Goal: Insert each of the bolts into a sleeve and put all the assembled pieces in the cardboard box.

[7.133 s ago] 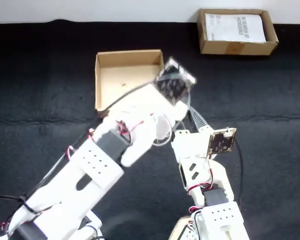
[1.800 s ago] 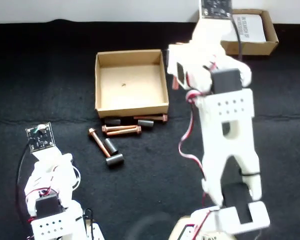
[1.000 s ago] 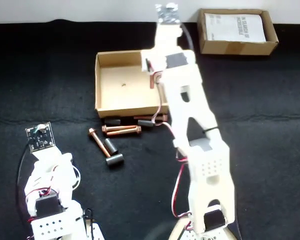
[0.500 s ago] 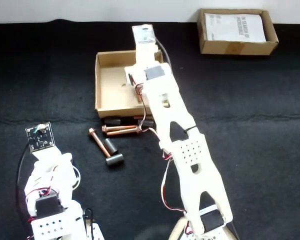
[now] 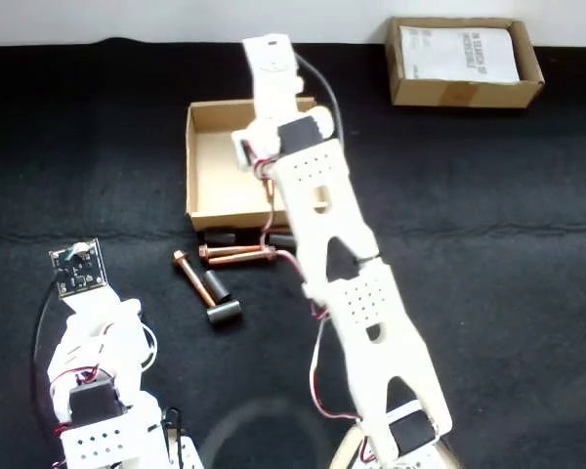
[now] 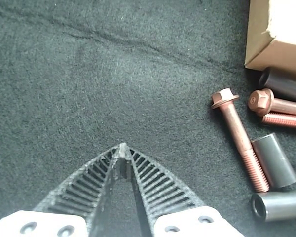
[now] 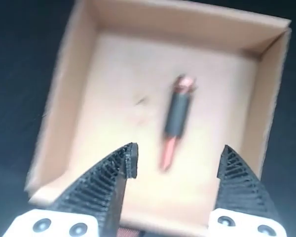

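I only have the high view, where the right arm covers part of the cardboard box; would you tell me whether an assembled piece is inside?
Observer: Yes, the right wrist view shows one assembled piece, a bolt in a dark sleeve, in the cardboard box.
Operator: Is the right hand holding it?
Observer: No, the right hand is open above it, not touching it.
Operator: And the left hand?
Observer: The left hand is shut over bare mat, away from the loose bolts.

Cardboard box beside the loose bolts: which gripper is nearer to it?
Right. The right gripper hangs open directly over the cardboard box; the left gripper is shut above the mat, off past the loose bolts from it.
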